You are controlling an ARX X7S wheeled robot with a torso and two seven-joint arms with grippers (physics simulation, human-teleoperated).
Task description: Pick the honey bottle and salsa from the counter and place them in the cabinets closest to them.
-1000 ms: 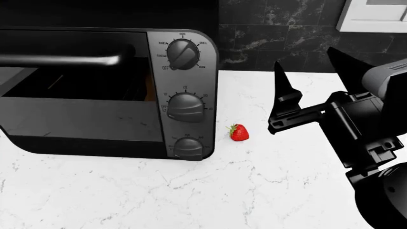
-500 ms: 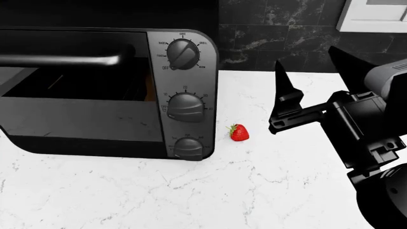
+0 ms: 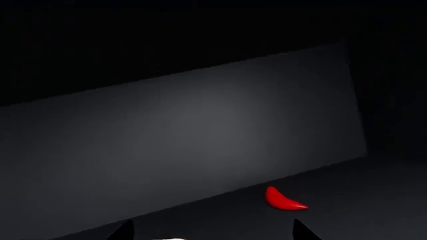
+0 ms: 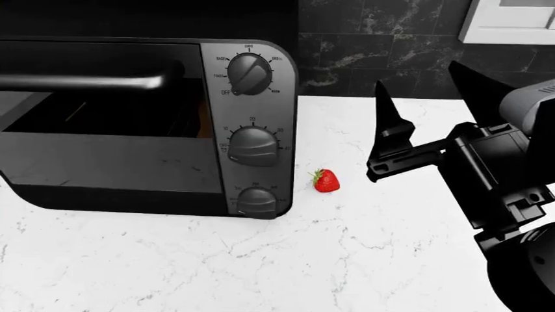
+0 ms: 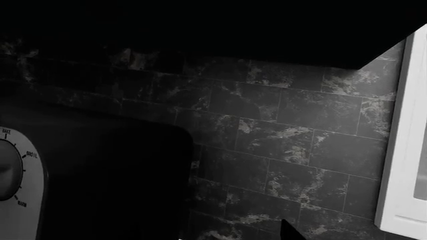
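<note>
Neither the honey bottle nor the salsa shows in any view. The white marble counter (image 4: 364,260) fills the lower head view. My right gripper (image 4: 416,81) hovers above the counter's right side, open and empty, fingers pointing up toward the dark backsplash. In the right wrist view only one of its fingertips (image 5: 288,230) shows against the tiles. My left gripper (image 3: 212,235) is out of the head view. Its wrist view shows two tips spread wide apart, open, facing a dim grey panel (image 3: 187,140).
A black toaster oven (image 4: 147,123) with three knobs takes up the left of the counter. A red strawberry (image 4: 326,181) lies just right of it. A white cabinet frame (image 4: 511,23) sits at upper right. A small red curved object (image 3: 283,199) lies before the left gripper.
The right gripper has drifted very slightly upward. Nothing else has moved.
</note>
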